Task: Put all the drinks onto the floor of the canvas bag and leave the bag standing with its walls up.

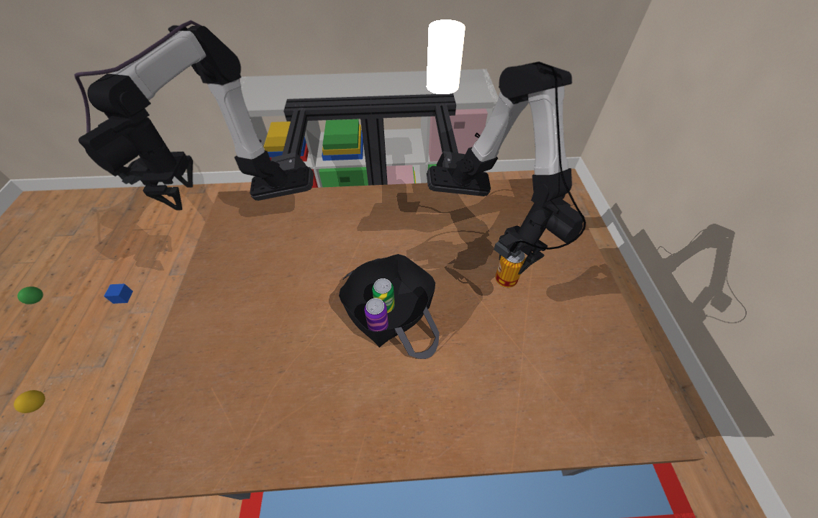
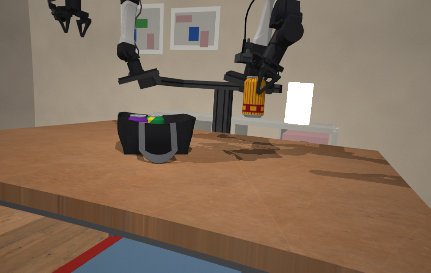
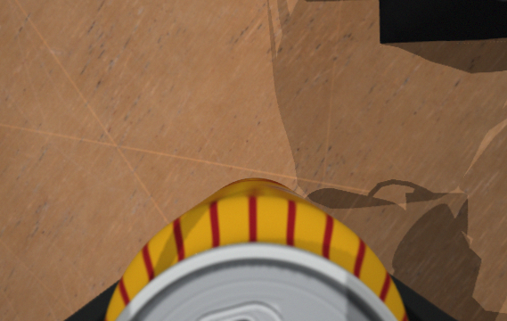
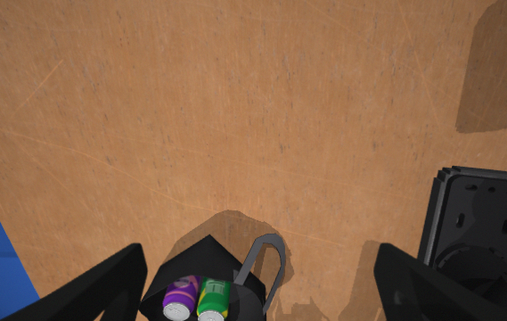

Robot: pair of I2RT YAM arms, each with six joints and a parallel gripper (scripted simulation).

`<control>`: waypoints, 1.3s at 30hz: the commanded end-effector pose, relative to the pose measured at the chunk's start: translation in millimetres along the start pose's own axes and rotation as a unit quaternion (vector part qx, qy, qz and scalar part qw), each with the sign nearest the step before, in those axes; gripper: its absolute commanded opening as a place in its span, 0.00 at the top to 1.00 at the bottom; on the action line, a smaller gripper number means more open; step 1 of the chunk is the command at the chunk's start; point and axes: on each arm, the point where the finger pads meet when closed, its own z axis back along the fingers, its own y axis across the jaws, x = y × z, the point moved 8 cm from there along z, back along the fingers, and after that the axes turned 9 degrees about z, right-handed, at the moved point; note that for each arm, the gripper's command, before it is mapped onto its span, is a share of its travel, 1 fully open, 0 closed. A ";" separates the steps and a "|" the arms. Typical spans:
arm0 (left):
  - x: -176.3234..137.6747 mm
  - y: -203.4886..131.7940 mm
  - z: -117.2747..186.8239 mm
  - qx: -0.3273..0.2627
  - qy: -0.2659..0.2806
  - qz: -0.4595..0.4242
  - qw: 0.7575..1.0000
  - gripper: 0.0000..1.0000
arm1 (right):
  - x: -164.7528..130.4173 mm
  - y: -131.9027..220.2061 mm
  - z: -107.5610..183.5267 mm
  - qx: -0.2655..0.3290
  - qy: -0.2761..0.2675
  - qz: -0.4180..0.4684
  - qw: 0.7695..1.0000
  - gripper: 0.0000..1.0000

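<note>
Brown wood grain covers the tabletop [image 1: 308, 399] [image 2: 210, 190] [image 3: 57, 178] [image 4: 191, 111]. Bag walls hide the lower parts of the purple can [image 1: 377, 319] [image 2: 137, 119] [image 4: 181, 299] and green can [image 1: 387, 298] [image 2: 156, 120] [image 4: 214, 299]; the left wrist view crops the black bag [image 1: 411, 273] [image 2: 157, 139] [image 3: 458, 20] [image 4: 208, 259] to a corner. The orange can [image 1: 508, 273] [image 2: 253, 101] [image 3: 253, 223] is gripped upright between the left claw's [image 1: 510, 265] [image 2: 254, 88] [image 3: 255, 290] fingers, above the table and outside the standing bag. The right claw [image 1: 185, 196] [image 2: 74, 34] [image 4: 259, 257] hangs open, well apart from it.

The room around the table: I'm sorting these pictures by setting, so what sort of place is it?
Probably a playroom or child's room, fitted out with two robot arms: low shelves hold coloured boxes, and framed pictures hang on the wall.
</note>
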 end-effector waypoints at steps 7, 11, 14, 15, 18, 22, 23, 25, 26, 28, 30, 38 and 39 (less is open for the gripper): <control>25.9 -14.3 0.6 0.038 -0.021 0.000 0.999 0.30 | 2.2 1.6 6.4 0.013 -0.013 0.003 1.000 0.14; 32.9 -22.7 -3.1 0.041 -0.024 0.000 0.999 0.30 | 2.2 1.6 6.4 0.013 -0.013 0.003 1.000 0.14; 38.0 -18.2 0.8 0.039 -0.036 -0.014 0.998 0.30 | 2.2 1.6 6.4 0.013 -0.013 0.003 1.000 0.14; 38.0 -18.2 0.8 0.039 -0.036 -0.014 0.998 0.30 | 2.2 1.6 6.4 0.013 -0.013 0.003 1.000 0.14; 38.0 -10.2 4.9 0.050 -0.042 -0.010 0.998 0.30 | 2.2 1.6 6.4 0.013 -0.013 0.003 1.000 0.14; 41.8 -12.6 3.5 0.048 -0.045 -0.017 0.998 0.30 | 2.2 1.6 6.4 0.013 -0.013 0.003 1.000 0.14; 39.1 -14.8 1.9 0.045 -0.042 -0.014 0.998 0.30 | 2.2 1.6 6.4 0.013 -0.013 0.003 1.000 0.14; 31.0 -23.3 -3.4 0.033 -0.035 -0.007 0.999 0.30 | 2.2 1.6 6.4 0.013 -0.013 0.003 1.000 0.14; 29.4 -23.7 -3.8 0.032 -0.034 -0.005 0.999 0.30 | 2.2 1.6 6.4 0.013 -0.013 0.003 1.000 0.14; 31.8 -21.7 -2.7 0.036 -0.036 -0.008 0.999 0.30 | 2.2 1.6 6.4 0.013 -0.013 0.003 1.000 0.14; 32.9 -19.0 -1.1 0.039 -0.037 -0.008 0.998 0.30 | 2.2 1.6 6.4 0.013 -0.013 0.003 1.000 0.14; 39.1 -14.7 1.8 0.046 -0.043 -0.015 0.998 0.30 | 2.2 1.6 6.4 0.013 -0.013 0.003 1.000 0.14; 31.2 -31.3 -8.5 0.036 -0.020 0.001 0.999 0.30 | 2.2 1.6 6.4 0.013 -0.013 0.003 1.000 0.14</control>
